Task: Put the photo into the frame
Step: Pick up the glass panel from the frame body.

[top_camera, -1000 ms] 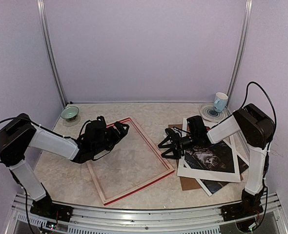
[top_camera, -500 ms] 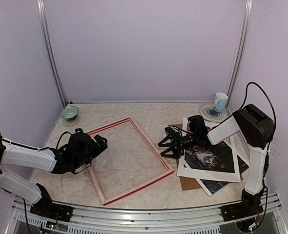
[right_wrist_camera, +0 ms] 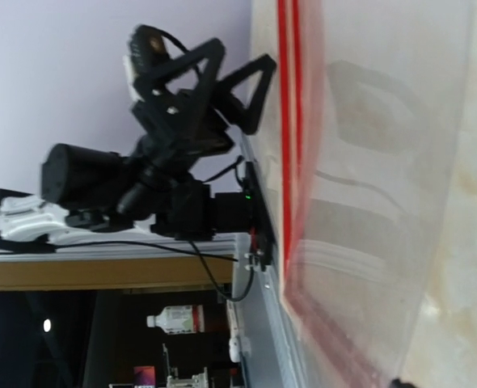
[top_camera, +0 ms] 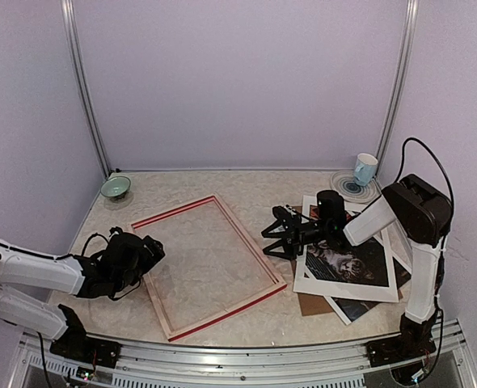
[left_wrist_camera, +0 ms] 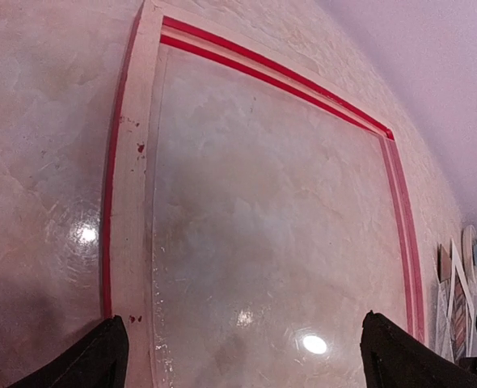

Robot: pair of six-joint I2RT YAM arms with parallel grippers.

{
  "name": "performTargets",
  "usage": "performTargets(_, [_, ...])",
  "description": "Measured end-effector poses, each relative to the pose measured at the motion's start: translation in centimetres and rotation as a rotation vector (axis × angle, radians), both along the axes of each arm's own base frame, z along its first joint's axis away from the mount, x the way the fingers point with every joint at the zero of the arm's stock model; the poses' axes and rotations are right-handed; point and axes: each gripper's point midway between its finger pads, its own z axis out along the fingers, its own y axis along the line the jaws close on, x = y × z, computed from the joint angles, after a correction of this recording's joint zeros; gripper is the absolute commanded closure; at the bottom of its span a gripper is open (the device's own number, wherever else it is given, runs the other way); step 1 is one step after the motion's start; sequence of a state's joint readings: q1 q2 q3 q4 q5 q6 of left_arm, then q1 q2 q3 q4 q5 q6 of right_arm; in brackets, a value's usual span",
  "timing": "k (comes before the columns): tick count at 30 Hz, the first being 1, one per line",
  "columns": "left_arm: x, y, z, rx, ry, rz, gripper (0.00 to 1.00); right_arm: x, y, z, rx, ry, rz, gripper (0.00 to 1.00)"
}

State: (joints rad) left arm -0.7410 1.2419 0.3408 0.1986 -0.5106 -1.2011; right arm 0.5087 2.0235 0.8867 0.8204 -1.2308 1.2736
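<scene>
The frame (top_camera: 174,210) lies flat in the middle of the table, pale wood back up, thin red edges showing. The photo (top_camera: 348,263), a cat on a dark ground, lies at the right under a white card mat (top_camera: 307,279); only the part in the window and a near corner show. My left gripper (top_camera: 154,249) hangs open just off the frame's left rail (left_wrist_camera: 129,202), nothing between its fingers (left_wrist_camera: 101,356). My right gripper (top_camera: 272,236) is open and empty, between the frame's right rail and the mat. Its wrist view looks along the frame's edge (right_wrist_camera: 291,121).
A brown backing board (top_camera: 311,303) lies under the photo and mat. A green bowl (top_camera: 116,187) sits at the back left. A pale blue cup (top_camera: 365,168) rests on a saucer (top_camera: 348,187) at the back right. Walls close in on three sides.
My left arm has drawn back from the frame's far left corner, down and to the left. The right gripper has shifted slightly away from the near edge. The frame has shifted slightly.
</scene>
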Motion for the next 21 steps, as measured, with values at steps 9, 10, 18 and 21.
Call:
performTargets(9, [-1.0,1.6,0.0,-0.031,-0.020,0.049,0.01,-0.8,1.2,0.2,0.055,0.025,0.026,0.23])
performTargets(10, [-1.0,1.7,0.0,-0.032,-0.021,0.056,0.01,-1.0,1.4,0.2,0.059,0.026,0.032,0.23])
performTargets(18, [-0.7,2.2,-0.4,-0.041,-0.037,0.100,0.01,-1.8,2.1,0.3,0.087,0.042,0.056,0.24])
performTargets(21, [-0.4,2.2,-0.5,-0.043,-0.049,0.111,0.01,-1.8,2.2,0.5,0.098,0.038,0.057,0.24])
